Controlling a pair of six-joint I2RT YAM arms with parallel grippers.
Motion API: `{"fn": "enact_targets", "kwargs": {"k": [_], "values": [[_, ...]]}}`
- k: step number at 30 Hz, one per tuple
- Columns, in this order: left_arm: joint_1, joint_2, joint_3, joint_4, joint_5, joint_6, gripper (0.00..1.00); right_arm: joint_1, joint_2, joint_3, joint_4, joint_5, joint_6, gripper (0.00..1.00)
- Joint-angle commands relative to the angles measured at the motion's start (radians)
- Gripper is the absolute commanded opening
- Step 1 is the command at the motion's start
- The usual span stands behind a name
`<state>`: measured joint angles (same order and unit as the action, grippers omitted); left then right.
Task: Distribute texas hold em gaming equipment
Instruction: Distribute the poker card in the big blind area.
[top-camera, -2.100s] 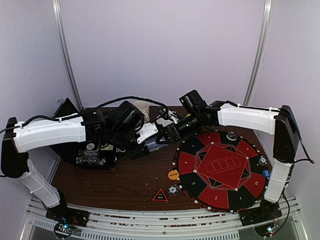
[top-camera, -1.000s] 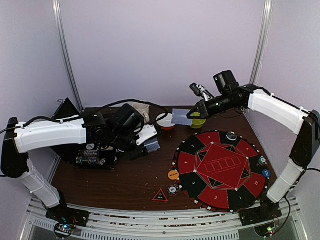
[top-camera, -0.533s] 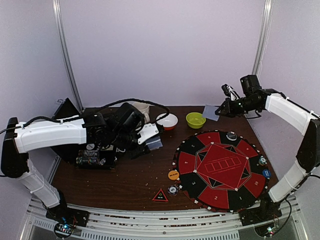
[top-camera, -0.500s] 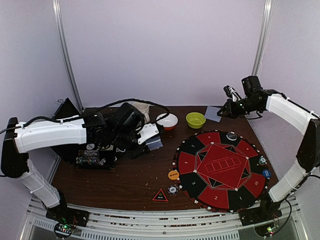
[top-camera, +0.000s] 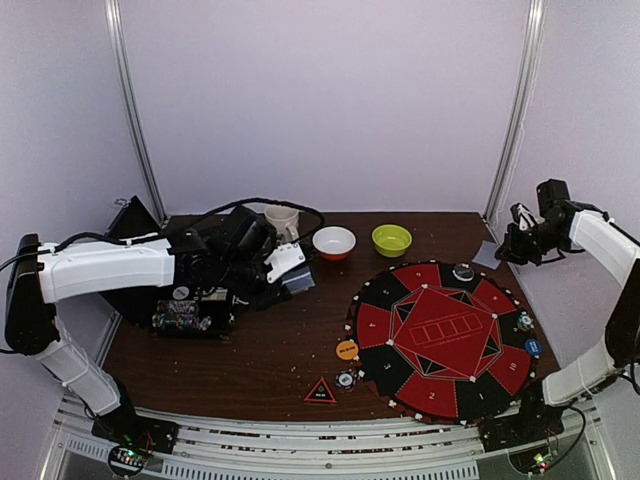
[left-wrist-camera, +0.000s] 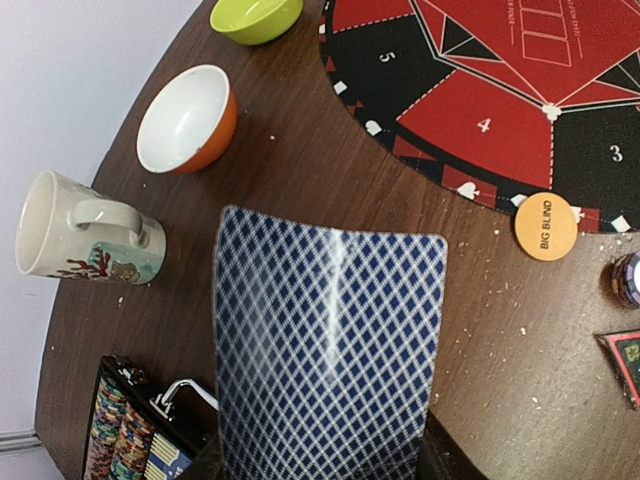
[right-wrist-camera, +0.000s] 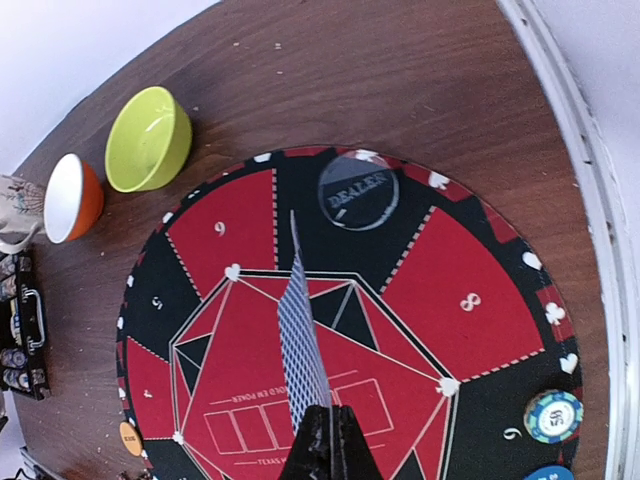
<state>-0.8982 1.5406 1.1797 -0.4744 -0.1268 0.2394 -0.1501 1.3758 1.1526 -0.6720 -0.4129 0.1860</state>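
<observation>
My left gripper is shut on a stack of blue diamond-backed playing cards, held above the table left of the mat; in the left wrist view the cards hide the gripper. My right gripper is shut on one card, held high at the far right. In the right wrist view this card shows edge-on over the mat, pinched in the gripper. A dealer disc, an orange disc, a black-and-white disc and a triangular marker lie around the mat.
A white bowl, a green bowl and a cream mug stand at the back. A chip case sits at the left under my left arm. Two chips lie on the mat's right rim.
My right gripper took a card beside the left gripper and carried it rightward along the back to the far right edge. The left arm has shifted only slightly.
</observation>
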Motion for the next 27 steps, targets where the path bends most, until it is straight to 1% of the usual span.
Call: {"fn": "enact_targets", "kwargs": {"k": [1,4,9,18,27], "values": [[0.019,-0.038,-0.047,0.129,0.022,0.046,0.46,-0.057,-0.032,-0.031,-0.066,0.086,-0.025,0.00],[0.035,-0.038,-0.058,0.136,0.034,0.050,0.46,-0.075,-0.039,-0.054,-0.066,0.082,0.006,0.00],[0.039,-0.041,-0.057,0.119,0.043,0.059,0.46,-0.082,-0.080,-0.098,-0.011,0.098,0.047,0.00],[0.041,0.004,0.014,0.101,0.054,0.083,0.46,-0.080,-0.072,-0.101,-0.004,0.044,0.047,0.00],[0.048,-0.026,-0.061,0.143,0.076,0.075,0.46,-0.081,-0.067,-0.070,-0.032,0.087,0.007,0.00]]}}
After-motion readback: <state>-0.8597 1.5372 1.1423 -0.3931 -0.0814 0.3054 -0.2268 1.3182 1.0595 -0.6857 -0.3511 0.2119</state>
